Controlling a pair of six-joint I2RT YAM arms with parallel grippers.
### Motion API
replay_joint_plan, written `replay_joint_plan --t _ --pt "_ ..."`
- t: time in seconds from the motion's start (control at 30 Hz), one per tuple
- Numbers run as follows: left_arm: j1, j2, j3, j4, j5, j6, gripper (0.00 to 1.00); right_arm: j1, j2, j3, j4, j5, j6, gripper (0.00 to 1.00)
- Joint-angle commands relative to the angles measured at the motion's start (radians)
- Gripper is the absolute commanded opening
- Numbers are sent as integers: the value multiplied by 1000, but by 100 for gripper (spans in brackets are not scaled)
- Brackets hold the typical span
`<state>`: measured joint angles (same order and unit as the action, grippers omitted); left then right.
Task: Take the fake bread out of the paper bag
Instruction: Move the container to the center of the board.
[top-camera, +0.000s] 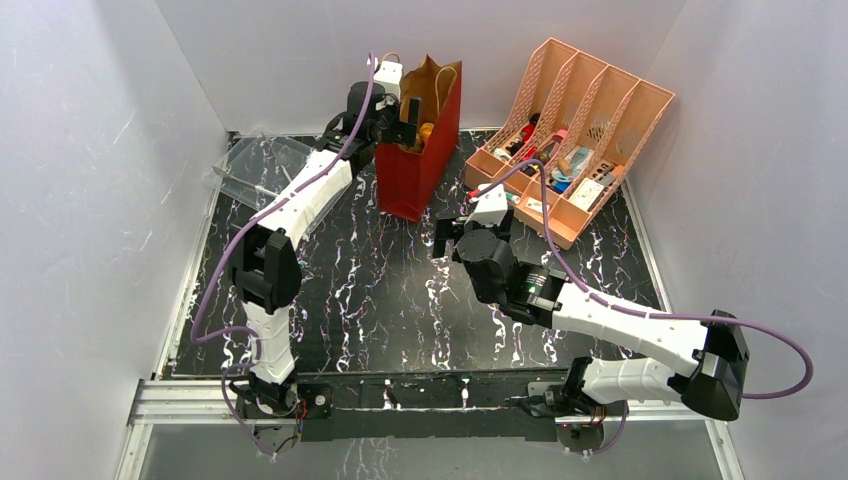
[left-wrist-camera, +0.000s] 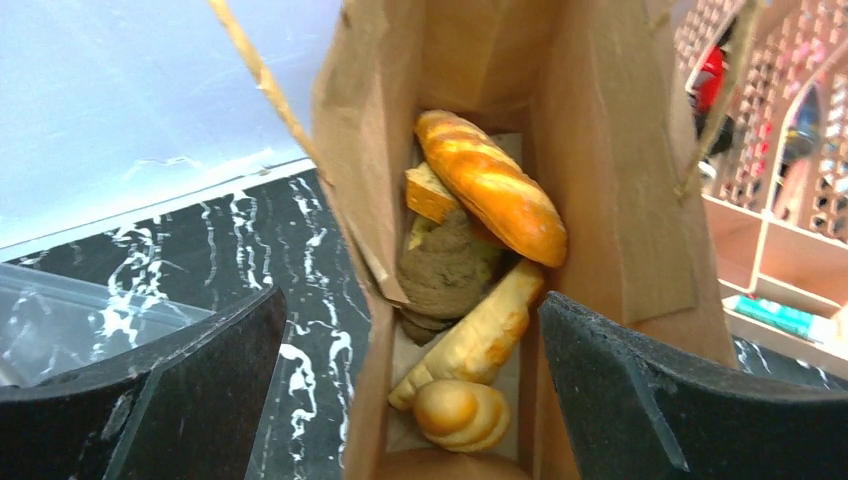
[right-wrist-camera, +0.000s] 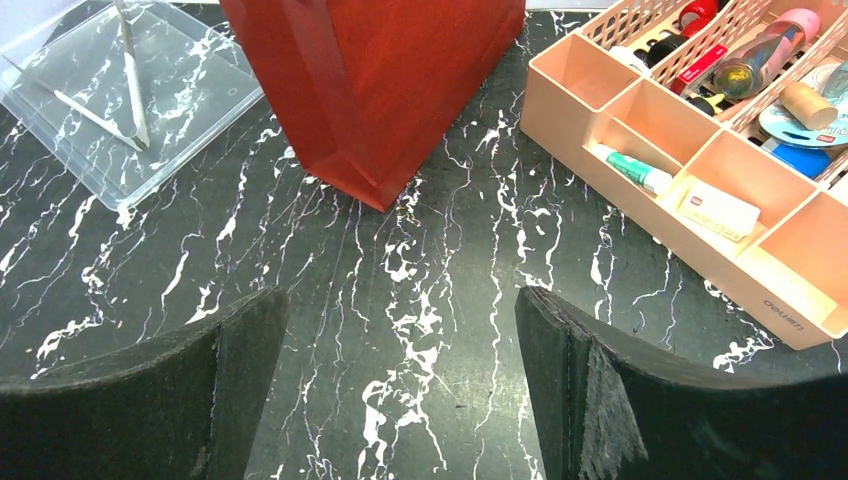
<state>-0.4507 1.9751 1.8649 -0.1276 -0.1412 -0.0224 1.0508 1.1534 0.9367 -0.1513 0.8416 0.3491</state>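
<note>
Left gripper (left-wrist-camera: 410, 310) fingers apart over paper bag (left-wrist-camera: 600, 200) mouth, centre frame; fake bread (left-wrist-camera: 490, 195) inside. Right gripper (right-wrist-camera: 400, 300) fingers apart above marble table (right-wrist-camera: 130, 270).

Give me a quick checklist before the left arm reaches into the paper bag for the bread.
Left gripper open and empty: ok.
Left gripper over the paper bag mouth: ok.
Bag upright, mouth open: ok.
Orange-brown loaf lying exposed inside: ok.
Right gripper steadying the bag: not ok; open, apart from it.
Both left fingers lined up inside the bag walls: not ok.
</note>
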Motion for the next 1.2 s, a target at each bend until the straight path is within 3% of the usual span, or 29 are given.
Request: replay_joint_plan --t 0.0,0.17,0.43,0.6,0.73,0.9,1.17 --pt "-3 -45 27 48 -166 10 98 -6 -13 -1 63 12 -23 83" --pt "-3 -225 -96 206 -264 40 98 -7 -21 -20 79 30 -46 83" --pt "17 -446 -190 143 -409 58 98 -9 -15 -25 98 19 -46 83" --pt "131 -561 -293 50 -445 -79 98 -9 -16 -20 100 10 -43 83" --pt "288 -580 -387 -24 -335 -212 98 -10 -13 -15 95 -4 -39 83" --pt "417 -447 -408 -114 -115 -258 98 -9 16 10 80 -13 -28 83" --pt "453 -234 -422 -123 144 -149 95 -10 56 25 84 -23 -9 83"
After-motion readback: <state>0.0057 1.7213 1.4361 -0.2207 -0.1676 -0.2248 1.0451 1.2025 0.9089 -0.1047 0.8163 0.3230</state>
